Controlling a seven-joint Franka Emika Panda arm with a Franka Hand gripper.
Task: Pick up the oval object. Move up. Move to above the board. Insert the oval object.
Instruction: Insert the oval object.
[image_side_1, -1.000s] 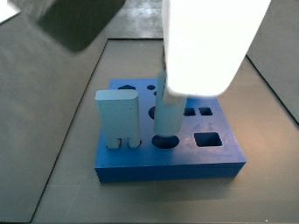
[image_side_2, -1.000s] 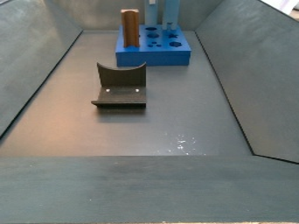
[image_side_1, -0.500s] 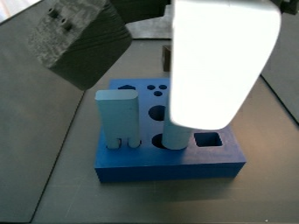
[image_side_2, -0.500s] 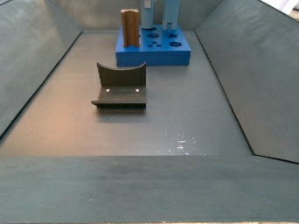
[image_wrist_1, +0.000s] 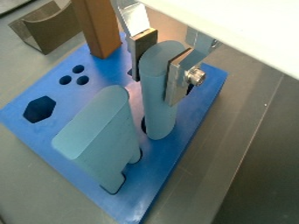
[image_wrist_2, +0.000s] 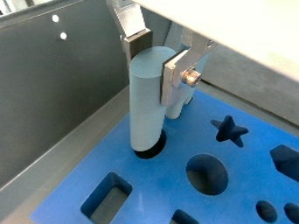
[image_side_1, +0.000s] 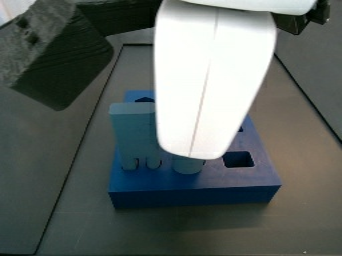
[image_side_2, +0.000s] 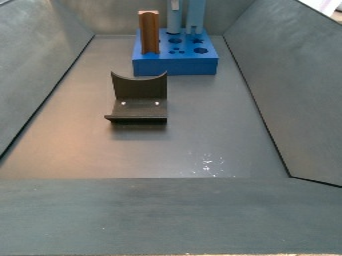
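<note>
**Peg held upright just above a board hole**

The board (image_side_2: 177, 56) is seen whole only in a side view, where it lies at the far end of the grey floor, well apart from the fixture (image_side_2: 136, 98) nearer the middle. In that view the pieces on the board are small and the gripper cannot be made out. In a side view taken from close by, much of the board (image_side_1: 201, 188) is hidden behind the large white arm body (image_side_1: 211, 75).

The wider pale block (image_wrist_1: 103, 138) is shown in a wrist view standing on the board (image_wrist_1: 47, 83) just beside the held piece. The orange-brown block (image_wrist_1: 100, 26) is seen standing further back, near the board's far edge.

The oval object (image_wrist_2: 149, 101) is shown upright in both wrist views, its lower end just above a round hole in the board's (image_wrist_2: 228, 191) top face. A star-shaped hole, a round hole and a rectangular hole are seen in one wrist view.

The gripper (image_wrist_1: 159, 59) is placed directly above the board, and its silver fingers (image_wrist_1: 180, 74) are clamped on the upper part of the oval object (image_wrist_1: 160, 92), one plate on each side.
</note>
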